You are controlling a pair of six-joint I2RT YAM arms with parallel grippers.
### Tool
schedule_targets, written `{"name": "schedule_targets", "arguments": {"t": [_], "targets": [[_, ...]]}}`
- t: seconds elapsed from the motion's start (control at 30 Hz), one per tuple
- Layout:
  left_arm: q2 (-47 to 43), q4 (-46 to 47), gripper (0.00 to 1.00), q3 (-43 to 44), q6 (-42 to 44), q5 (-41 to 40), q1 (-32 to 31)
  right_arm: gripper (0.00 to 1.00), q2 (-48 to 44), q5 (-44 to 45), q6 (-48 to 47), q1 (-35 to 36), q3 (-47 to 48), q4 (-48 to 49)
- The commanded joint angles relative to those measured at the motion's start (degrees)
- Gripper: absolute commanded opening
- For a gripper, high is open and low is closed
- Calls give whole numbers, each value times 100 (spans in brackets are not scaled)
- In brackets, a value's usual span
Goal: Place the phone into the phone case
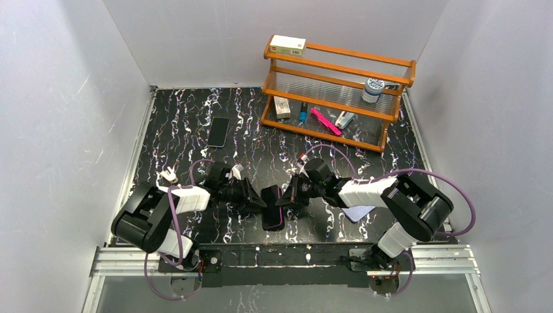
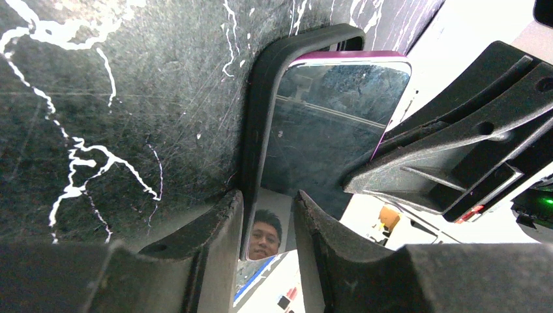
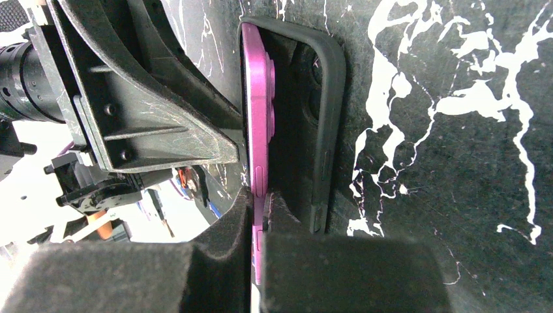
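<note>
Nearest the bases, at the middle of the table (image 1: pixel 182 124), the two arms meet over one job. The right gripper (image 3: pixel 259 199) is clamped tight on the long edge of the phone (image 3: pixel 257 104), a magenta-bodied one. It holds the phone with its camera bump turned into the hollow of the dark phone case (image 3: pixel 329 98), which looks like the way to steer it in. A shadowed gap shows between phone and shell, so I judge the phone only partly in, not seated. The left gripper (image 2: pixel 267 202) comes from the left with its jaws partly apart, astride the near end of case and glass, probably to brace the case against the push. Whether its pads actually pinch I cannot tell. Just right of this, half under the right arm, a pale lavender shell (image 1: pixel 358 213) lies flat on the table, touched by neither gripper; it may be another case. Farther back on the left a black phone (image 1: pixel 218 132) lies alone, well apart from the work. At the far right stands a wooden rack (image 1: pixel 339 98) holding small items, out of the way.
</note>
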Motion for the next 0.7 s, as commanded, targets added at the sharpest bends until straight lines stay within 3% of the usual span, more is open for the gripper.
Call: {"name": "schedule_targets", "arguments": {"t": [0.0,0.17,0.37,0.47,0.67], "targets": [[2,111,30,19,-94,-30,-282,1,316,203,-132,57,4,-184],[-136,-228,29,133,86,-165,-296,3,104,522,-290,57,318,-987],[-292,-512,28,202,255,-305,-294,29,-388,961,-462,53,703,-1992],[-256,-535,28,217,273,-308,-294,37,-528,1027,-537,46,801,-2355],[-262,-543,28,233,280,-325,-294,36,-668,1211,-730,50,968,-2899]]}}
